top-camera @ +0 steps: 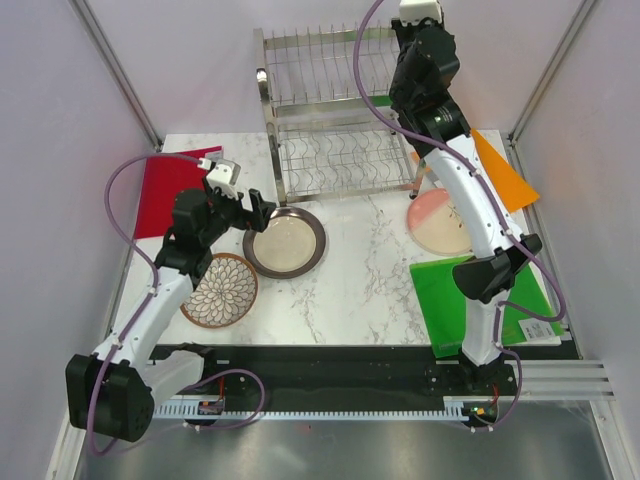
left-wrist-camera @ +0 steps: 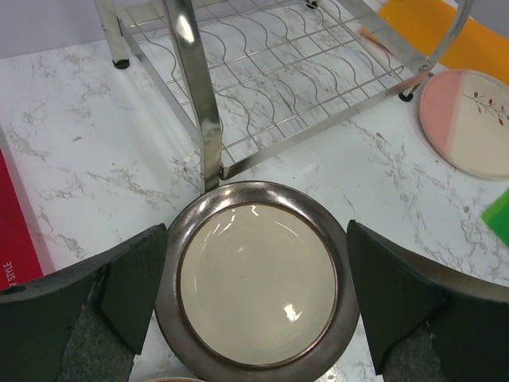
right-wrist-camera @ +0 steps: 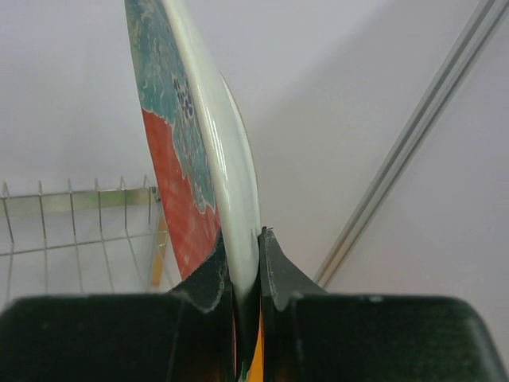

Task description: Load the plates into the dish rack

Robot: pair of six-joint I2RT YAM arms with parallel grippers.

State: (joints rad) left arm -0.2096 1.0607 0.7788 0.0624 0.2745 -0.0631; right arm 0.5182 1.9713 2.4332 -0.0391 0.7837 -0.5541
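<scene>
Dish rack (top-camera: pixel 330 110), chrome, stood below the right gripper (right-wrist-camera: pixel 245 259), its fingers clamped on the upright red plate (right-wrist-camera: pixel 187 159), best lowered edge-first into one slot; metal plate (left-wrist-camera: pixel 261 314) lay below the left gripper (left-wrist-camera: pixel 256 267)'s wide-open fingers.

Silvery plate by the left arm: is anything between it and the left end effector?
Nothing visible does. The left end effector is open, with the silvery plate showing unobstructed between its fingers. The dish rack has a post at the plate's far rim, not between them.

Red board (top-camera: pixel 160 195) L, orange board (top-camera: pixel 503 172) far R, green board (top-camera: pixel 435 312) near R, marble table (top-camera: pixel 370 275)
</scene>
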